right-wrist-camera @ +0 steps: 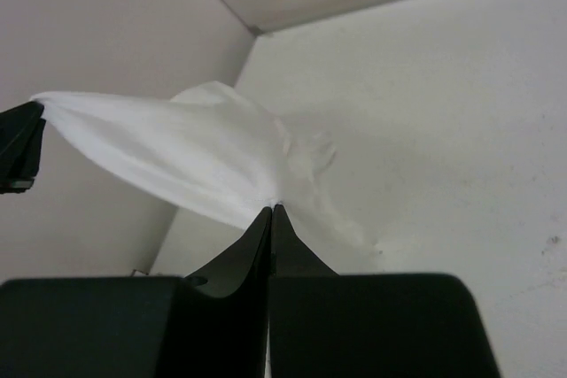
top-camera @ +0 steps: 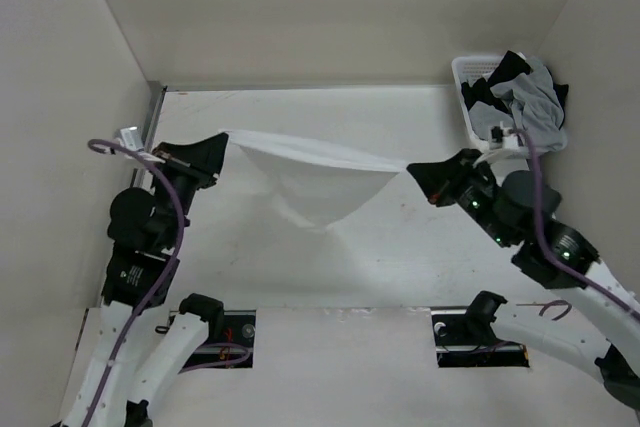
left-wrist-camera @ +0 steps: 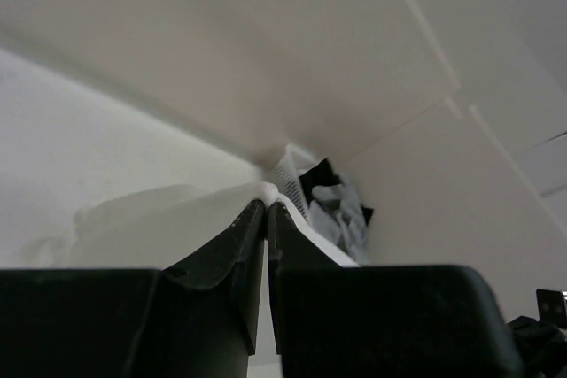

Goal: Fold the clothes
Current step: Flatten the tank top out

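My left gripper (top-camera: 222, 147) is clamped fully closed on one corner of the white garment (top-camera: 320, 182), and my right gripper (top-camera: 412, 169) is clamped just as tight on the opposite corner. In each wrist view my two fingers meet with only a thin fold of cloth between their tips.

I hold the garment in the air, stretched out from beside the basket (top-camera: 462, 82). Its top edge runs almost straight from one grip to the other. Below that edge the fabric sags in a rounded pouch toward the table (top-camera: 400, 257). I cannot tell whether the lowest part touches the surface.

My right arm (top-camera: 540, 237) comes up from its base, swings out on the basket's side and bends sharply at the elbow. From there the forearm doubles back, so my fingers point away from the basket. That gripper sits near the basket's front corner, a little nearer to me than its rim.

My left arm (top-camera: 150, 247) rises steeply from its base, and its wrist is turned so the fingers point across toward the basket. That gripper is well apart from the basket, at the far end of the stretched cloth.

The basket holds a heap of grey garments (top-camera: 540, 107) and black garments (top-camera: 510, 67), some spilling over its rim.
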